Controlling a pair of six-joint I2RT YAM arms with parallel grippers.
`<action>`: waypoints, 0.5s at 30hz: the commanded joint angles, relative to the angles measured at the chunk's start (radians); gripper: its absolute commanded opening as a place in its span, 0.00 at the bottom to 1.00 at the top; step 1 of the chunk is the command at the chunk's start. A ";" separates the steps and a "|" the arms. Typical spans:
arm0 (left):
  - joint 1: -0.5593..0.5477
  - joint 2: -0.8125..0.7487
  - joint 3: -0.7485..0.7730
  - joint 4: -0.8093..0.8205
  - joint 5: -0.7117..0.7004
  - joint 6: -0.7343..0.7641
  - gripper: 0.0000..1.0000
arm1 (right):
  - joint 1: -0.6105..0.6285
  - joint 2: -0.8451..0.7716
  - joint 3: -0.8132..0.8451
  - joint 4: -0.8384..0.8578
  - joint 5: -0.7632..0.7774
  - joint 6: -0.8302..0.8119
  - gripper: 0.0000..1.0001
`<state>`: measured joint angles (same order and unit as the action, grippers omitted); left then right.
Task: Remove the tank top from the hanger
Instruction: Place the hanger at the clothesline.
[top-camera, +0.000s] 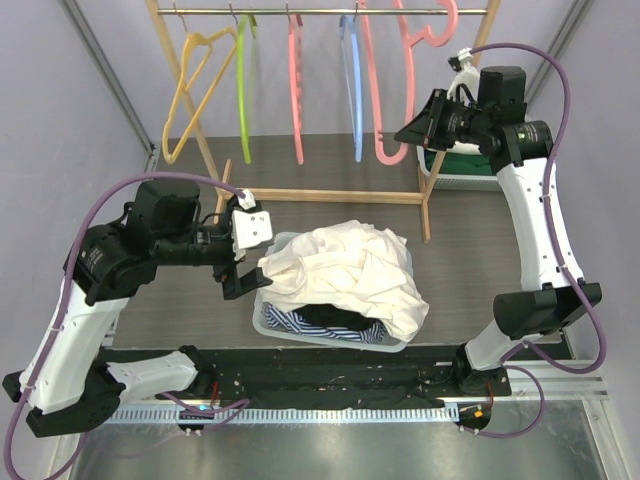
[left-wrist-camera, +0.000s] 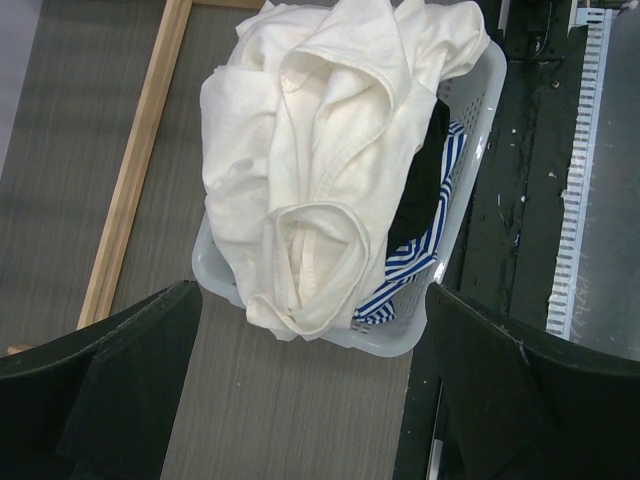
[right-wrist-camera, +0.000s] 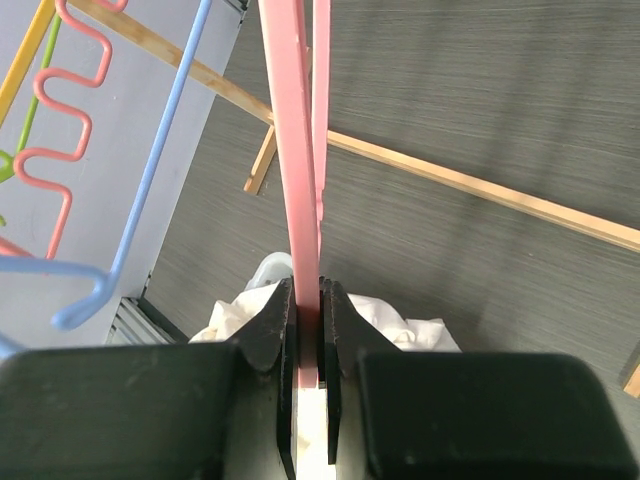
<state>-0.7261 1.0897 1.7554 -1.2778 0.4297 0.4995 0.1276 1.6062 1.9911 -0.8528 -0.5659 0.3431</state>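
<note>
The white tank top (top-camera: 345, 270) lies crumpled on top of a pale laundry basket (top-camera: 330, 338), off any hanger. My right gripper (top-camera: 415, 130) is shut on the lower part of a bare pink hanger (top-camera: 388, 158) that hangs on the rack. In the right wrist view the jaws (right-wrist-camera: 305, 310) pinch the pink hanger bar (right-wrist-camera: 295, 150), with the tank top (right-wrist-camera: 420, 335) far below. My left gripper (top-camera: 240, 270) is open and empty at the basket's left side. In the left wrist view it (left-wrist-camera: 310, 400) hovers over bare table, just short of the tank top (left-wrist-camera: 320, 150) and the basket rim (left-wrist-camera: 400, 340).
A wooden rack (top-camera: 330, 195) holds yellow (top-camera: 190, 90), green (top-camera: 243, 90), pink (top-camera: 296, 90) and blue (top-camera: 352, 90) hangers. A blue-striped garment (left-wrist-camera: 420, 250) and a dark one lie under the tank top. A white and green bin (top-camera: 455, 170) stands behind the rack's right leg.
</note>
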 joint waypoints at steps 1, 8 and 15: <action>0.007 -0.007 0.021 0.005 0.026 -0.018 1.00 | -0.005 0.021 0.002 0.023 0.014 0.007 0.01; 0.008 0.001 0.024 0.001 0.035 -0.021 1.00 | -0.005 0.032 -0.055 0.028 0.027 -0.009 0.01; 0.007 0.001 0.021 0.001 0.038 -0.019 1.00 | -0.006 0.020 -0.069 0.041 0.021 -0.004 0.01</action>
<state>-0.7242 1.0908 1.7554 -1.2778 0.4427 0.4965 0.1223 1.6287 1.9285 -0.7883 -0.5491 0.3229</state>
